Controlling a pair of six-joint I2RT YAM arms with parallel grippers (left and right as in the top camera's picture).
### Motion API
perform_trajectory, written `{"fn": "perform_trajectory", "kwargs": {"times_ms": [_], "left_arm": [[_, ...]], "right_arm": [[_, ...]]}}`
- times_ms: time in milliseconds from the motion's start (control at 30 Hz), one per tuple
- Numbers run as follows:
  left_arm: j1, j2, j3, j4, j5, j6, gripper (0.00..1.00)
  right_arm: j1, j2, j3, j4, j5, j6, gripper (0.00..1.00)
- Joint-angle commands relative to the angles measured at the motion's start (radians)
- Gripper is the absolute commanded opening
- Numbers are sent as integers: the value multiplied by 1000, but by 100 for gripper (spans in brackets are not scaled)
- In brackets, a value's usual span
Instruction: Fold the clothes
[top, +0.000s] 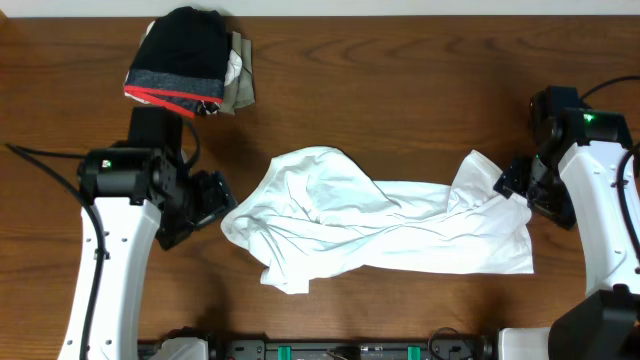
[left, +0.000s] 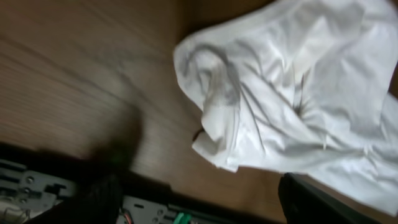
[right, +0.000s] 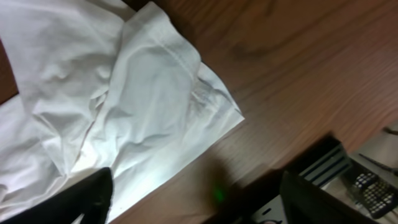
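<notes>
On the wooden table (top: 400, 90), seen from overhead, a white shirt (top: 380, 225) is lying crumpled and stretched sideways across the middle, its bulkier bunched end toward the left arm and a flatter end with a raised sleeve toward the right arm. The left gripper (top: 213, 200) is sitting just beside the shirt's left edge, and the right gripper (top: 522, 188) is sitting at the shirt's right edge by the sleeve; from up here I cannot tell whether either is touching the cloth. A black garment (top: 185, 60) with a grey band and red stripe is resting bundled on some lighter cloth near the far left corner, well apart from the shirt. In the left wrist view, the left gripper (left: 202, 196) is showing its fingers (left: 311, 202) spread wide with nothing between them, while the shirt (left: 292, 93) is lying wrinkled on the wood beyond them. In the right wrist view, the right gripper (right: 202, 194) is likewise standing spread and pinching nothing, and the shirt (right: 124, 93) is lying with its hemmed corner flat on the table, near one dark finger (right: 87, 198).
</notes>
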Motion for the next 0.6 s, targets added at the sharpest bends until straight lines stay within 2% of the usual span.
{"fn": "perform_trajectory", "kwargs": {"times_ms": [0, 233, 567], "left_arm": [[-19, 0, -88, -3, 117, 70, 83], [-116, -26, -287, 118, 235, 66, 83], [-323, -172, -481, 252, 227, -96, 83]], "right_arm": [[-5, -13, 5, 6, -37, -26, 87], [-4, -12, 5, 22, -42, -30, 89], [-3, -12, 5, 55, -48, -40, 92]]}}
